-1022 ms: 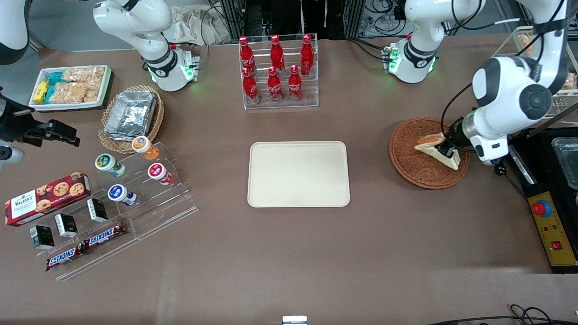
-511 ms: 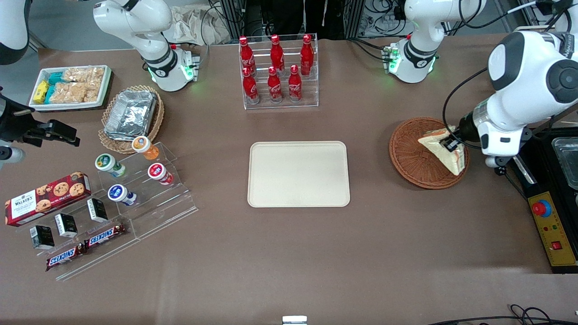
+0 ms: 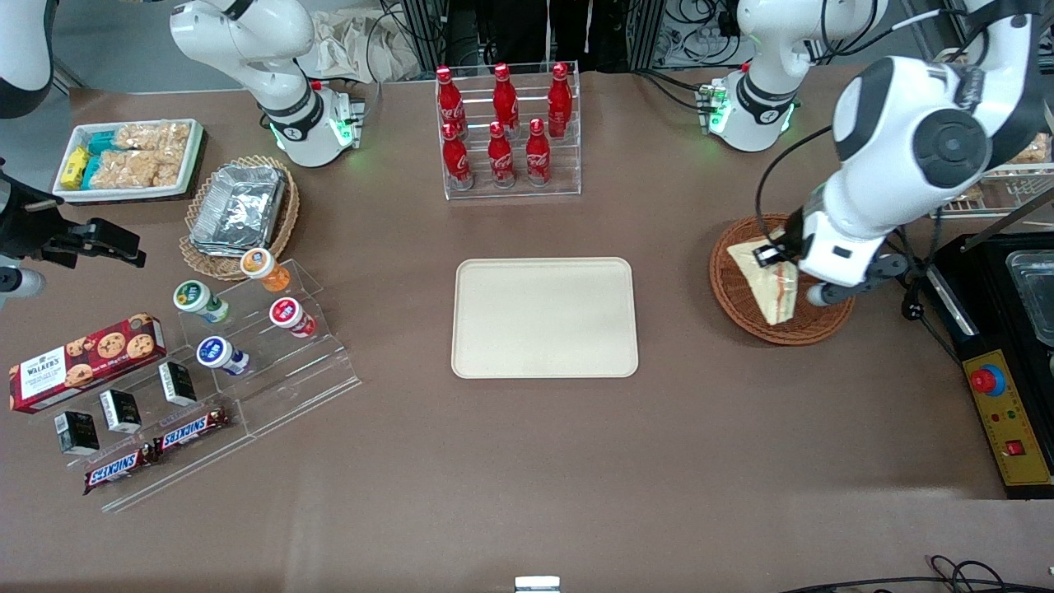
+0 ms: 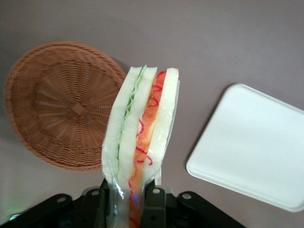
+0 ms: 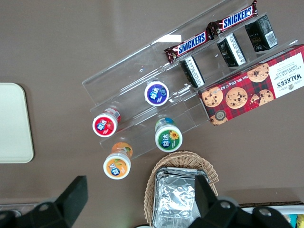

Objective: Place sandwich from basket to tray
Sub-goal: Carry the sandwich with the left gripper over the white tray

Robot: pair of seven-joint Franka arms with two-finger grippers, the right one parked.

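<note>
My left gripper (image 3: 772, 257) is shut on the sandwich (image 3: 774, 284), a wrapped white-bread wedge, and holds it lifted above the reddish-brown woven basket (image 3: 735, 290). The left wrist view shows the sandwich (image 4: 141, 133) clamped between the gripper (image 4: 129, 199) fingers, its red, orange and green filling edge facing the camera, with the basket (image 4: 57, 118) empty below. The cream tray (image 3: 543, 317) lies flat at the table's middle, toward the parked arm from the basket; the wrist view also shows this tray (image 4: 256, 147).
A clear rack of red cola bottles (image 3: 504, 132) stands farther from the front camera than the tray. A black unit with a yellow emergency-stop panel (image 3: 1009, 420) sits at the working arm's end. Snack shelves (image 3: 206, 362) and a foil-tray basket (image 3: 239, 210) lie toward the parked arm's end.
The gripper has risen with the sandwich and swung toward the tray; the sandwich now hangs point-down over the basket's middle instead of lying near its rim.
</note>
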